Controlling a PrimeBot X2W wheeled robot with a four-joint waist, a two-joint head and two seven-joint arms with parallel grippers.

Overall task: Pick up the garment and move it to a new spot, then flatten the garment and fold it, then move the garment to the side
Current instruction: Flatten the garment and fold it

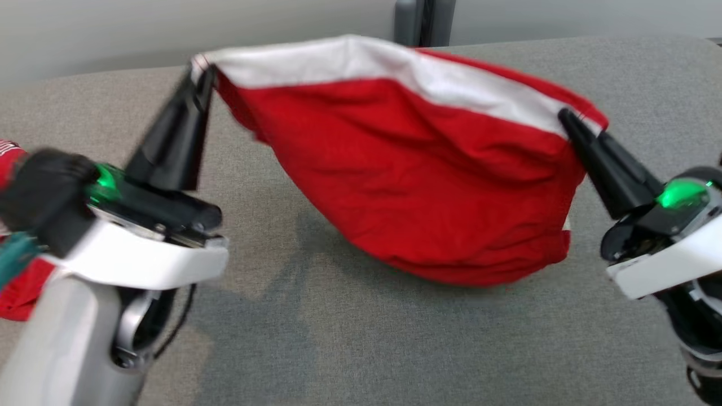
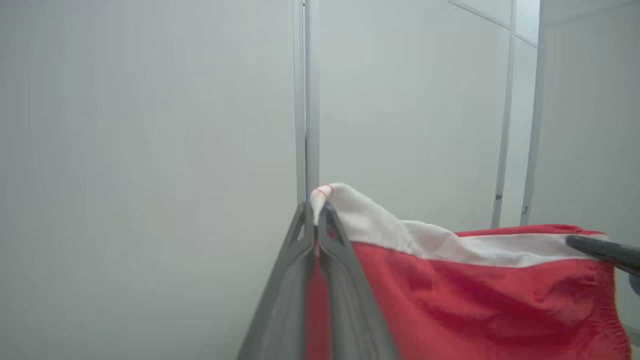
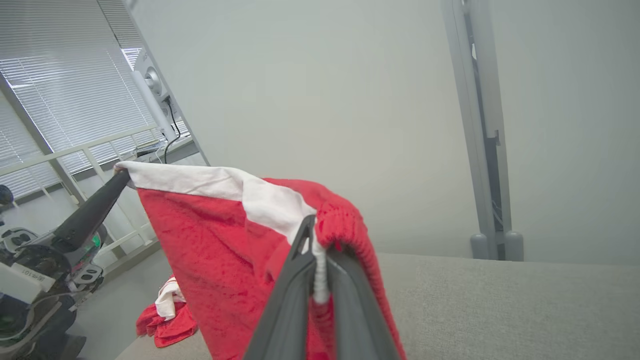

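Observation:
The garment (image 1: 412,180), red with a white band along its top edge, hangs stretched between my two grippers above the grey table (image 1: 395,349); its lower fold sags clear of the tabletop. My left gripper (image 1: 203,73) is shut on its upper left corner; the left wrist view shows the white cloth (image 2: 350,210) pinched at the closed tips (image 2: 316,205). My right gripper (image 1: 567,119) is shut on the upper right corner, where red and white fabric (image 3: 280,210) bunches around the closed tips (image 3: 312,235).
Another red and white cloth (image 1: 17,293) lies at the table's left edge, also seen as a red heap (image 3: 167,320) in the right wrist view. A grey post (image 1: 423,22) stands behind the table's far edge. A pale wall runs behind.

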